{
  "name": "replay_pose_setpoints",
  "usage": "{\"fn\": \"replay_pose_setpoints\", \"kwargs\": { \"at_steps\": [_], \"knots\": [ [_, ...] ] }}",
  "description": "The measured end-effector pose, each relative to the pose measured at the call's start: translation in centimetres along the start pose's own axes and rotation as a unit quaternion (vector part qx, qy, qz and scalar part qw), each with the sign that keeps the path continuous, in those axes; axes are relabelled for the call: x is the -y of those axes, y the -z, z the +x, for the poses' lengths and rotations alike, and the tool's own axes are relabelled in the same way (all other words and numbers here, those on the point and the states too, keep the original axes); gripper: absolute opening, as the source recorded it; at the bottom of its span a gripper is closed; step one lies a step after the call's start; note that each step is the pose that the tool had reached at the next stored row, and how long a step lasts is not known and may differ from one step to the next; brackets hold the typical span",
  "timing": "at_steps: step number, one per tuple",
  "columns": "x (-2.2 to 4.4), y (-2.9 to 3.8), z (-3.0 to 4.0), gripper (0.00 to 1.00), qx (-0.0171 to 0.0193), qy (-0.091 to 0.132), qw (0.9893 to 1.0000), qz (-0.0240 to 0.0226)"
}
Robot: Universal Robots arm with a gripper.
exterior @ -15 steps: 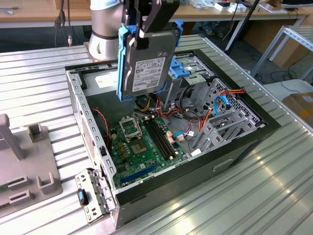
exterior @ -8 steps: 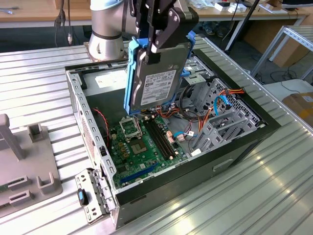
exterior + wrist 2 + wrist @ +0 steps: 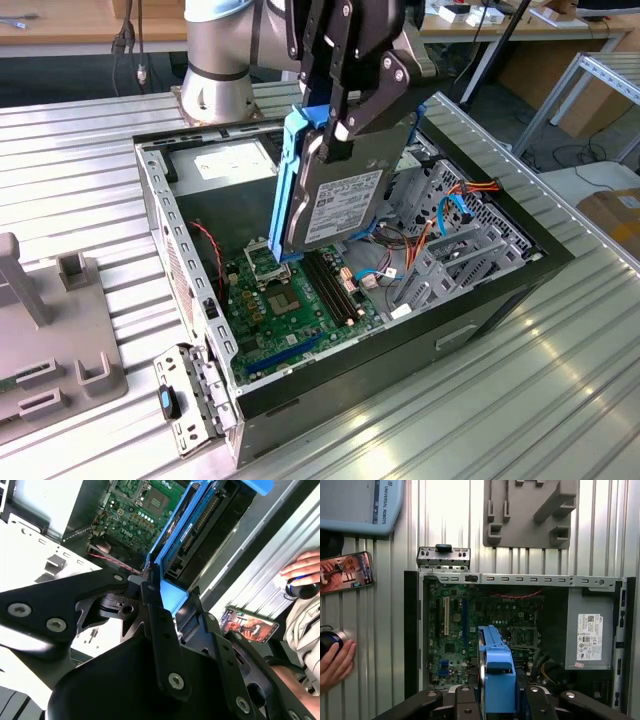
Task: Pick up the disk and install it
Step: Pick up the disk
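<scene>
Downturned hand [image 3: 332, 132] around upright disk [image 3: 336, 205]

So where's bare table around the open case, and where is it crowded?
Bare table lies in front of the case, toward the exterior view's right. A narrower strip runs between the case and the grey fixture. Inside is crowded: cables, and the disk in the end effector.

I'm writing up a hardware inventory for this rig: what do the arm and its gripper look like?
The arm is a thick, round tube of silvery-grey metal that widens into a flange at its foot. The gripper is matte black, built from flat, angular linkage bars hinged together, with small silver screw heads at the pivots.
</scene>
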State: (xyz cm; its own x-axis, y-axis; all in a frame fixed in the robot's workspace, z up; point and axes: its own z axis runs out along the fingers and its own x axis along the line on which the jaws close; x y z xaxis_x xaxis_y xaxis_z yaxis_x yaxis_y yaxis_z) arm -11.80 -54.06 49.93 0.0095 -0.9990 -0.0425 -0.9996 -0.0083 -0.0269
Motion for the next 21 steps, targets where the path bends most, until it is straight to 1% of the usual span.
{"fn": "replay_pose_setpoints", "kwargs": {
  "at_steps": [2, 3, 4, 7, 9, 13, 14, 17, 19, 21],
  "knots": [
    [0.0, 0.01, 0.45, 0.36, 0.0001, 0.0, 1.0, 0.0001],
    [-0.01, 0.02, 0.79, 0.36, 0.0, 0.0, 1.0, 0.0],
    [-0.02, 0.04, 1.46, 0.36, 0.0001, 0.0, 1.0, 0.0],
    [-0.02, 0.07, 2.16, 0.36, 0.0, 0.0, 1.0, 0.0],
    [-0.03, 0.08, 2.32, 0.36, 0.0, 0.0, 1.0, 0.0],
    [-0.02, 0.07, 2.33, 0.36, 0.0, 0.0, 1.0, 0.0],
    [0.09, 0.06, 2.34, 0.36, 0.0001, 0.0, 1.0, 0.0001],
    [1.09, 0.04, 2.34, 0.36, 0.0, 0.0, 1.0, 0.0],
    [1.94, 0.01, 2.35, 0.36, 0.0, 0.0, 1.0, 0.0],
    [3.27, -0.03, 2.36, 0.36, 0.0, 0.0, 1.0, 0.0]
  ]
}}
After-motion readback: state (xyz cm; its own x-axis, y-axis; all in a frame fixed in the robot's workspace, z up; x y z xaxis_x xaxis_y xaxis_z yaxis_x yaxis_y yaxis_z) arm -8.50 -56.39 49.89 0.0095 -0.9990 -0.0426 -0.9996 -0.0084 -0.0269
